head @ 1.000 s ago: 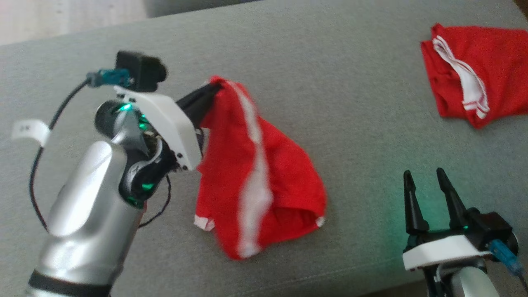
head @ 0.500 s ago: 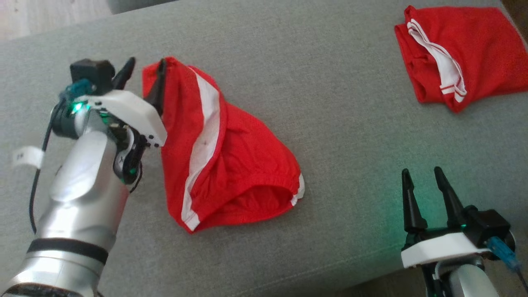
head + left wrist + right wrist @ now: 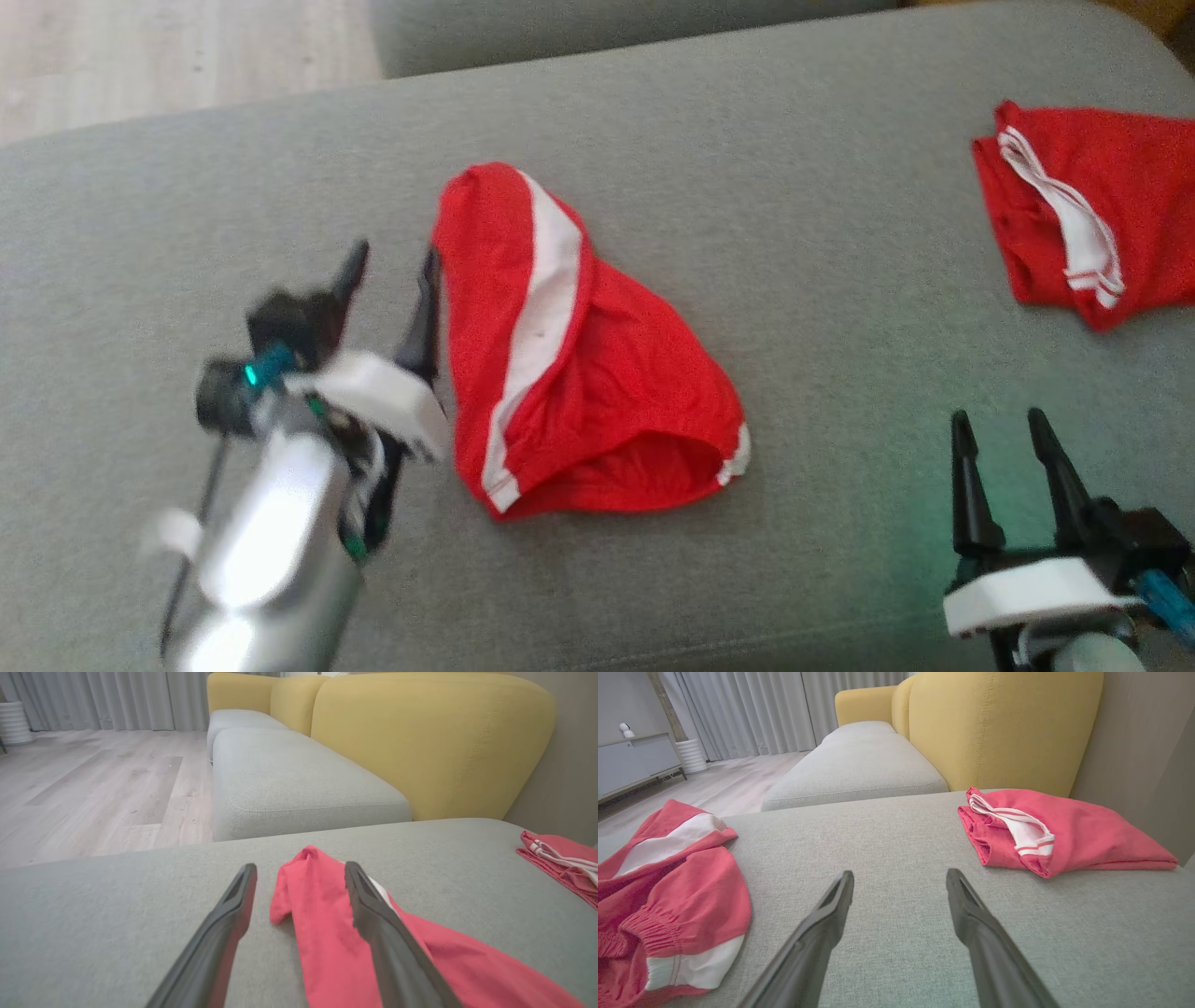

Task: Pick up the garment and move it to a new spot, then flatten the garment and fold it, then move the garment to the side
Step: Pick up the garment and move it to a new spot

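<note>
Left gripper [image 3: 392, 266] is spread wide with nothing pinched, tips low over the grey cushion [image 3: 794, 308]. The red shorts [image 3: 579, 373] lie right beside its right finger, touching or just off it, can't tell which. They're bunched up with the white stripe showing, so I'd guess flattening comes next. Right gripper [image 3: 999, 429] is spread and empty too, well clear of the shorts. There's another red garment [image 3: 1092, 215] ahead of it, probably set aside on purpose.
</note>
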Controlling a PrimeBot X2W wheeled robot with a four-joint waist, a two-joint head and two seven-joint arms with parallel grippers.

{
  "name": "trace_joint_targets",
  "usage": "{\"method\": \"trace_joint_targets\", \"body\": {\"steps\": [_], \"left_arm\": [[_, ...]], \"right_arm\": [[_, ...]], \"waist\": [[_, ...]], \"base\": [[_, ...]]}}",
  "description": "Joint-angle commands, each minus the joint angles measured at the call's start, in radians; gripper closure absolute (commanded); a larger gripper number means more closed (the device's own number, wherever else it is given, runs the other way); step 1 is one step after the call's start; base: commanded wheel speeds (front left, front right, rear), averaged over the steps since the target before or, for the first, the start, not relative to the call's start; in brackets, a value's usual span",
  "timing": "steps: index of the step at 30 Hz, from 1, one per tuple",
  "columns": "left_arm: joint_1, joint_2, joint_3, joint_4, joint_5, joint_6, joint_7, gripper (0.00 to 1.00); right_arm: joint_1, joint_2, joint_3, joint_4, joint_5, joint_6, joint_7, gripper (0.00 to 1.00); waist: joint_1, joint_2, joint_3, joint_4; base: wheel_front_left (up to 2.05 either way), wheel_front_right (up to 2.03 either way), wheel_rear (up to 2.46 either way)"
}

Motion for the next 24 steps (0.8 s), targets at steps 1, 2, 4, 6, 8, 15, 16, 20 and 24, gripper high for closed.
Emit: {"method": "trace_joint_targets", "body": {"steps": [1, 2, 4, 6, 8, 15, 16, 20, 24], "left_arm": [[0.025, 0.01, 0.026, -0.088, 0.025, 0.023, -0.012, 0.0], [0.059, 0.004, 0.023, -0.121, 0.036, 0.033, -0.012, 0.0], [0.122, -0.005, 0.015, -0.181, 0.058, 0.048, -0.012, 0.0], [0.18, -0.005, 0.007, -0.238, 0.088, 0.057, -0.012, 0.0], [0.21, -0.007, 0.011, -0.26, 0.095, 0.065, -0.012, 0.0], [0.421, -0.008, 0.07, -0.359, 0.144, 0.095, -0.012, 0.0], [0.442, -0.009, 0.081, -0.367, 0.149, 0.096, -0.012, 0.0], [0.513, -0.016, 0.114, -0.389, 0.167, 0.084, -0.012, 0.0], [0.567, -0.031, 0.146, -0.406, 0.181, 0.072, -0.012, 0.0]], "right_arm": [[0.002, -0.006, 0.009, -0.036, -0.01, -0.001, -0.011, 0.0], [0.007, -0.006, 0.006, -0.038, -0.013, -0.001, -0.011, 0.0], [0.013, -0.006, -0.002, -0.041, -0.017, -0.001, -0.011, 0.0], [0.016, -0.006, -0.004, -0.045, -0.029, -0.001, -0.011, 0.0], [0.019, -0.006, -0.006, -0.046, -0.036, -0.001, -0.011, 0.0], [0.04, -0.006, -0.024, -0.047, -0.057, -0.001, -0.011, 0.0], [0.043, -0.006, -0.027, -0.047, -0.057, -0.001, -0.011, 0.0], [0.055, -0.006, -0.032, -0.042, -0.054, -0.001, -0.011, 0.0], [0.069, -0.006, -0.03, -0.034, -0.049, -0.001, -0.011, 0.0]], "waist": [[0.0, 0.0, -0.032, 0.046], [0.0, 0.0, -0.035, 0.055], [0.0, 0.0, -0.041, 0.074], [0.0, 0.0, -0.049, 0.087], [0.0, 0.0, -0.054, 0.094], [0.0, 0.0, -0.094, 0.132], [0.0, 0.0, -0.098, 0.136], [0.0, 0.0, -0.112, 0.148], [0.0, 0.0, -0.124, 0.155]], "base": [[0.0, 0.0, 0.0], [0.0, 0.0, 0.0], [0.0, 0.0, 0.0], [0.0, 0.0, 0.0], [0.0, 0.0, 0.0], [0.0, 0.0, 0.0], [0.0, 0.0, 0.0], [0.0, 0.0, 0.0], [0.0, 0.0, 0.0]]}}
